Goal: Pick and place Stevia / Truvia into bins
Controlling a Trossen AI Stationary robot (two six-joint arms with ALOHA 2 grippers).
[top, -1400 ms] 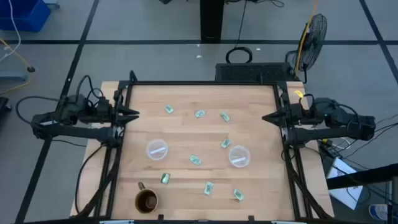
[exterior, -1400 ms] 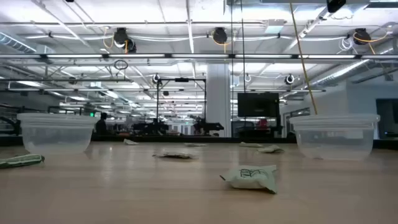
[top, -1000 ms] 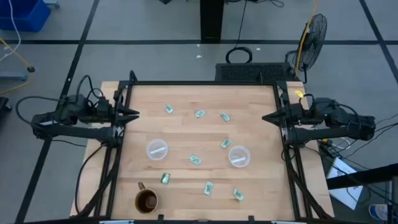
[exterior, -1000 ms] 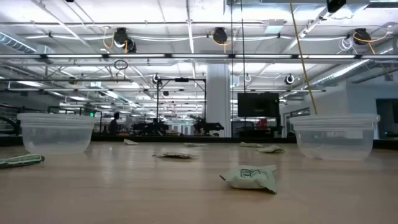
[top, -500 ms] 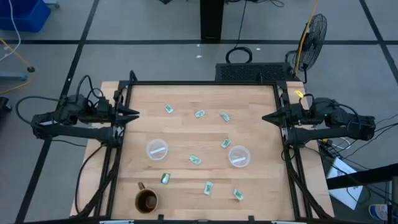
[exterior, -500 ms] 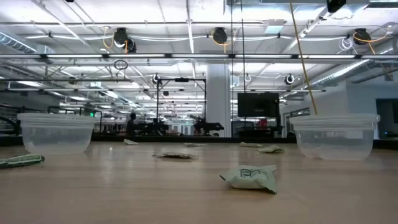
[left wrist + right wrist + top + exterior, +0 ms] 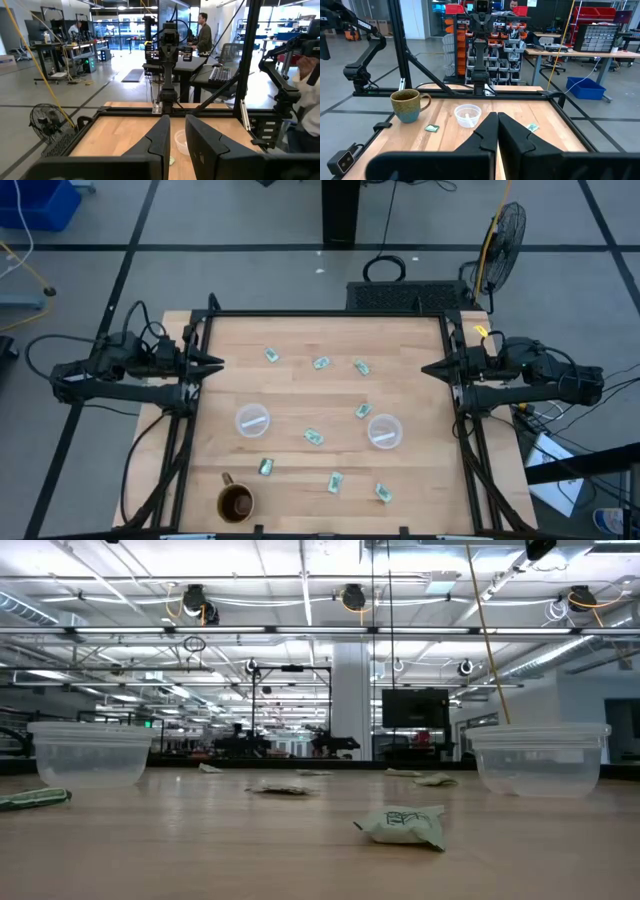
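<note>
Several small green and white Stevia packets lie flat and scattered on the wooden table: near the far edge (image 7: 321, 363), in the middle (image 7: 314, 437) and near the front (image 7: 335, 481); one sits close in the low view (image 7: 403, 825). Two clear cups stand upright on the table, one left of centre (image 7: 252, 421) and one right of centre (image 7: 384, 431). My left gripper (image 7: 218, 364) hovers at the table's left edge, open by a narrow gap (image 7: 176, 120). My right gripper (image 7: 426, 368) hovers at the right edge, shut (image 7: 496, 116). Both are far from every packet.
A brown mug with a handle (image 7: 236, 503) stands at the near left corner of the table. A black frame (image 7: 330, 315) runs round the table's edges. People stand among desks in the room beyond the table in the left wrist view.
</note>
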